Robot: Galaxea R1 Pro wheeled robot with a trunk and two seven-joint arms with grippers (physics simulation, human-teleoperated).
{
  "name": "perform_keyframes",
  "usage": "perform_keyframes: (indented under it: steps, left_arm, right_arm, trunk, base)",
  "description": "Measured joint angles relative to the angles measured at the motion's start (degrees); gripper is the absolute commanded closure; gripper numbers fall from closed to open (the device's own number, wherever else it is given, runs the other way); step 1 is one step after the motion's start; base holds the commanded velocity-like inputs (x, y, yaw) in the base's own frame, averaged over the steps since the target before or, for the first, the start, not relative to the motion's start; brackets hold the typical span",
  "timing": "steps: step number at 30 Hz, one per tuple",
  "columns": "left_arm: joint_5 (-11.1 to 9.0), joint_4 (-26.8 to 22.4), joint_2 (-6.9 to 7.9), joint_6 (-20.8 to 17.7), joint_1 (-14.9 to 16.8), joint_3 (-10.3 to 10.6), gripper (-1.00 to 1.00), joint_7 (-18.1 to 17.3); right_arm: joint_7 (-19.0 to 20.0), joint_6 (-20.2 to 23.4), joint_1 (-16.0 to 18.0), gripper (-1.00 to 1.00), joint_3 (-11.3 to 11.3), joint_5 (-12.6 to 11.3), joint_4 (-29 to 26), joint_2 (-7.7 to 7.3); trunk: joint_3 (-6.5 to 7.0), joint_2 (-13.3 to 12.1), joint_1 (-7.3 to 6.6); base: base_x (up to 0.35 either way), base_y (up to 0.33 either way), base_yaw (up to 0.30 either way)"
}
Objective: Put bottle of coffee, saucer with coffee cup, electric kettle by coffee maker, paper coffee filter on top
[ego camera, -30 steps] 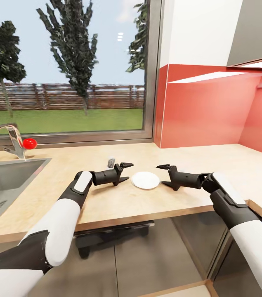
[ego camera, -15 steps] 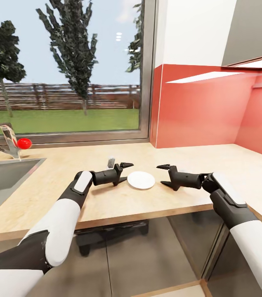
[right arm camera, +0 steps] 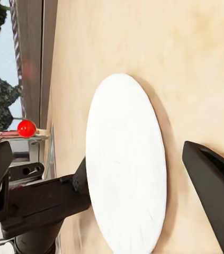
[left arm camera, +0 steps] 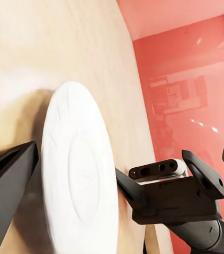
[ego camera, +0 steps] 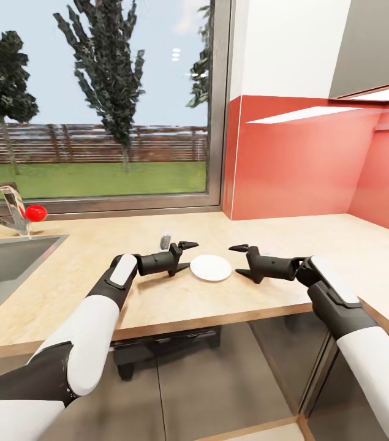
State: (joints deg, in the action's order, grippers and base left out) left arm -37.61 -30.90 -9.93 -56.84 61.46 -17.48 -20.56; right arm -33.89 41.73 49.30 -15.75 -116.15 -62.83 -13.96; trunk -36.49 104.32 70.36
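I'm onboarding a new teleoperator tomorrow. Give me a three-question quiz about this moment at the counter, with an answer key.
1. True or false: the saucer lies flat on the kitchen countertop between the two claws.
2. Multiple choice: the left claw is (A) shut on the saucer, (B) open beside the saucer, (C) over the sink.
3. Fill in: the wall panel behind the counter, beside the window, is coloured ____.

Key: 1 true, with the right claw open on its other side. 2 B. 3 red.
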Motion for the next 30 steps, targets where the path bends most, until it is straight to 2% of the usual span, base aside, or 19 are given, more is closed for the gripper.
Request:
perform_keyframes:
  steps: [30]
  left_arm:
    - [-0.05,0.05,0.0,-0.04,0.03,0.0,-1.0,0.03]
  right_arm:
    - [0.01,-0.05,0.03,-1.0,0.06,-0.14,0.14,1.93]
  trunk:
    - [0.0,0.0,0.0]
  base:
    - [0.0,0.0,0.0]
